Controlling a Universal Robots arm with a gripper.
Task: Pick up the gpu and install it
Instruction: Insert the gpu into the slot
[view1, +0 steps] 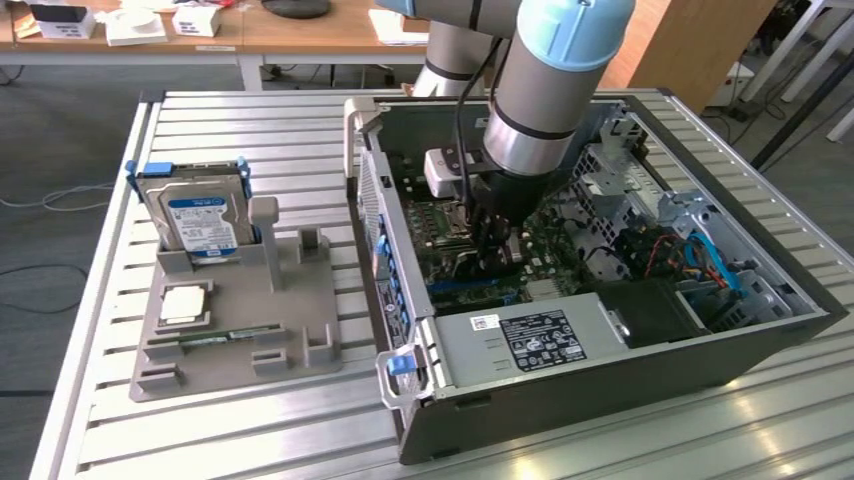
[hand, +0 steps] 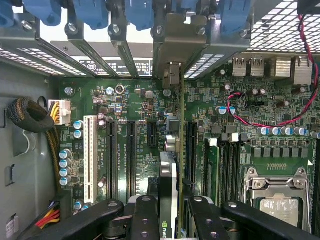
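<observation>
The gpu stands on edge between the black fingers of the gripper, which are closed against its two faces; the card shows as a thin strip with a pale cooler edge, its silver metal end bracket reaching toward the row of rear slot covers. It sits over the green motherboard, in line with the long black expansion slots, but whether its edge is seated in a slot cannot be told. A logo is printed on the card's lower edge, too cut off to read. In the exterior view the arm, grey with a light blue joint cap, reaches straight down into the open computer case, its gripper low over the board. A white label with small black print, not legible, lies on the grey power supply. On the grey holder tray, at the exterior view's left, a hard drive with a white and blue label stands upright on the ribbed metal table.
</observation>
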